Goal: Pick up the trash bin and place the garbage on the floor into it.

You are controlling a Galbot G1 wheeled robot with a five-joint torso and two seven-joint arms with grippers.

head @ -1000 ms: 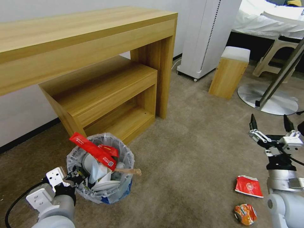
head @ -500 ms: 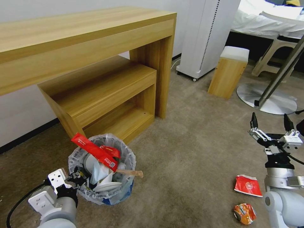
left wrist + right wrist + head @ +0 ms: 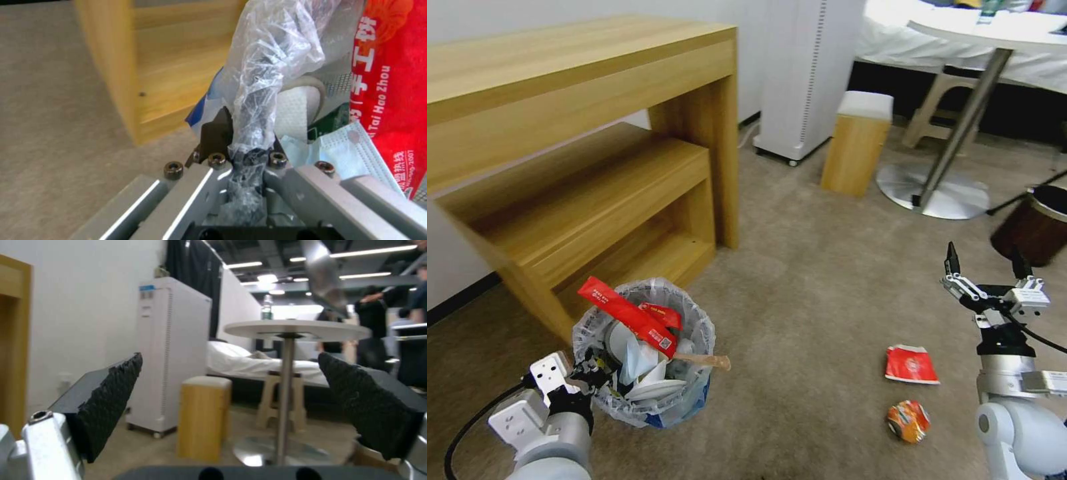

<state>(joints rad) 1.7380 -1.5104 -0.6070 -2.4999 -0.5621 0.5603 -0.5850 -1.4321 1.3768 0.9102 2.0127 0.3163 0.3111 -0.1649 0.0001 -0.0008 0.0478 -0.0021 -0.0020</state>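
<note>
The left gripper (image 3: 589, 375) pinches the bag-lined rim of the bin (image 3: 647, 407), which hangs above the carpet (image 3: 800, 280) by the desk's corner. The right gripper (image 3: 986, 261) hangs wide open, empty, above a red packet (image 3: 910, 365) and a crumpled orange wrapper (image 3: 908, 421).

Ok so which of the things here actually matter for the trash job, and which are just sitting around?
Part of the job:
trash bin, its liner pinched by the left gripper
red packet on the floor
crumpled orange packet
right gripper, jaws open, raised above the floor

Just sitting around:
wooden desk
wooden stool
round table
brown bin
</note>
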